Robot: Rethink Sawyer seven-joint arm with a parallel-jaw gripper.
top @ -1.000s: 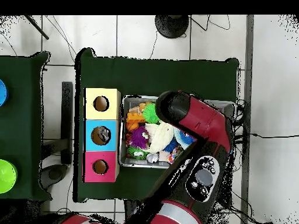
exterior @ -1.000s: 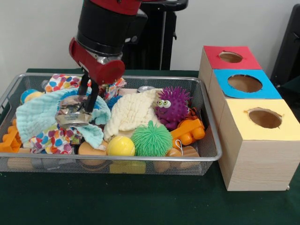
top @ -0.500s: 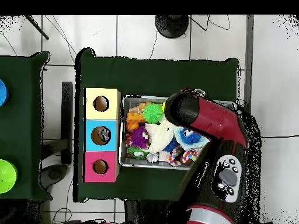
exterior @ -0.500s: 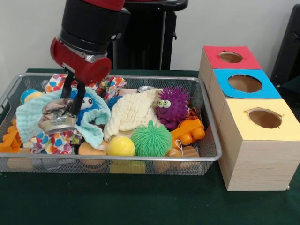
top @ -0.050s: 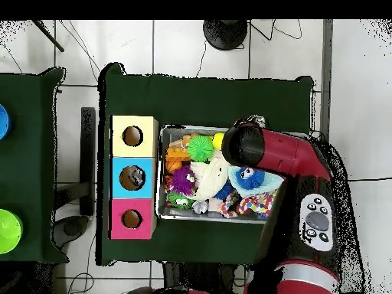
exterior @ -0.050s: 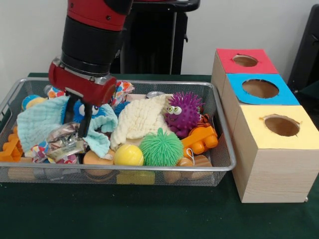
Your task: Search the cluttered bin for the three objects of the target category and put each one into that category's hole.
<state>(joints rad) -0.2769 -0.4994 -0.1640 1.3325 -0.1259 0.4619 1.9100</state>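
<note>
A crumpled silver can hangs tilted just over the left part of the wire bin, above a multicoloured cloth. My gripper appears shut on it; both dark fingers show. Another silver can peeks out at the bin's back. Three boxes with holes stand beside the bin: red, blue and yellow. In the overhead view the arm covers the gripper and most of the can.
The bin holds a mint cloth, a cream cloth, a purple spiky toy, a green spiky ball, a yellow ball and orange blocks. From above, the boxes sit left of the bin.
The gripper has carried the can leftward and toward the bin's front edge. The can has sunk lower and tipped over more. The blue plush face is uncovered.
</note>
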